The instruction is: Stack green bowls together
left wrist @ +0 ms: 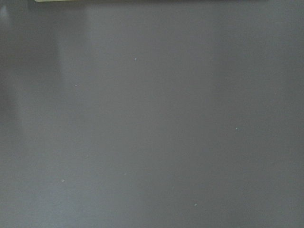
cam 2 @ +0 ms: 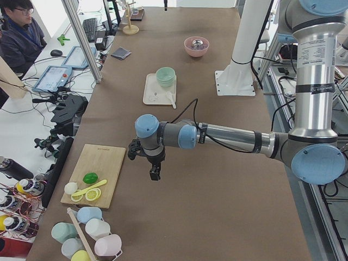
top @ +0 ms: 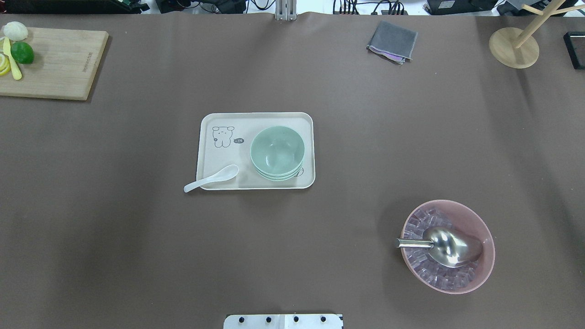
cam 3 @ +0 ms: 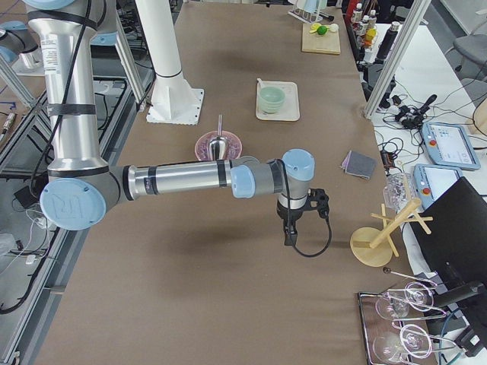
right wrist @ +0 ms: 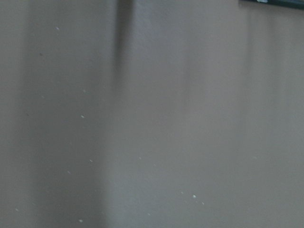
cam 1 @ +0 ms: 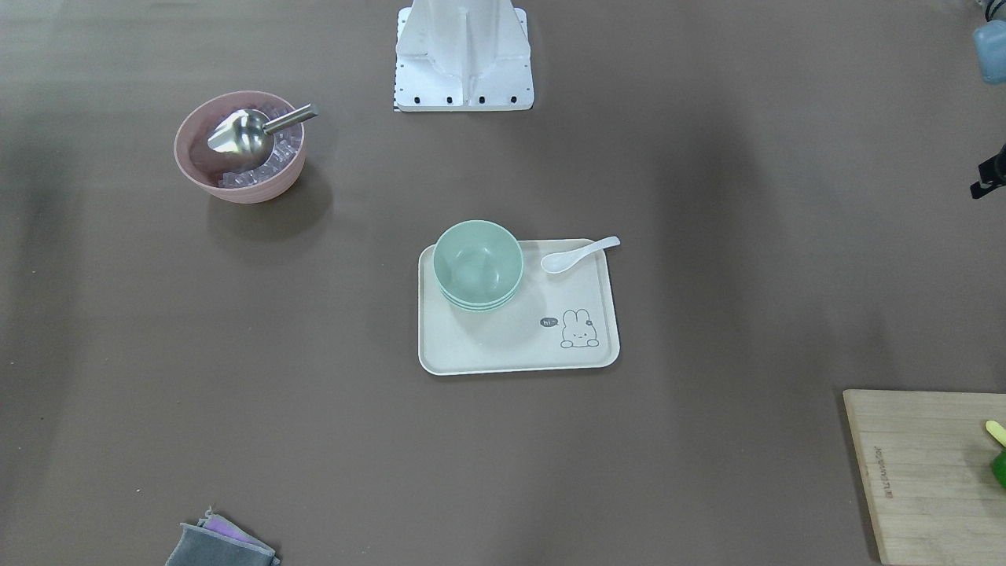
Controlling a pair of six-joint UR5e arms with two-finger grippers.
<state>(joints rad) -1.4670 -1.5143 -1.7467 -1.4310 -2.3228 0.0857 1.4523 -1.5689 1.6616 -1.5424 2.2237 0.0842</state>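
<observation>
Three green bowls sit nested in one stack, rims level and mouths up, on the right half of a cream tray near the middle of the brown table – right as the robot sees it. A rabbit drawing marks the tray's far-left part, and a white spoon lies at its near-left corner, bowl on the tray and handle poking out over the edge. Nearer the robot and well to the right stands a pink bowl of ice cubes with a metal scoop resting on the ice, its handle pointing left. A wooden cutting board with a lime lies at the far left, a folded grey cloth at the far edge right of centre, and a wooden stand in the far-right corner. The left gripper points down above bare table near the cutting board, well apart from the tray; the right gripper hangs likewise over bare table between the pink bowl and the wooden stand. Both grippers show only in the side views – their fingers are spread wide open – and each wrist camera sees little but table covering.
</observation>
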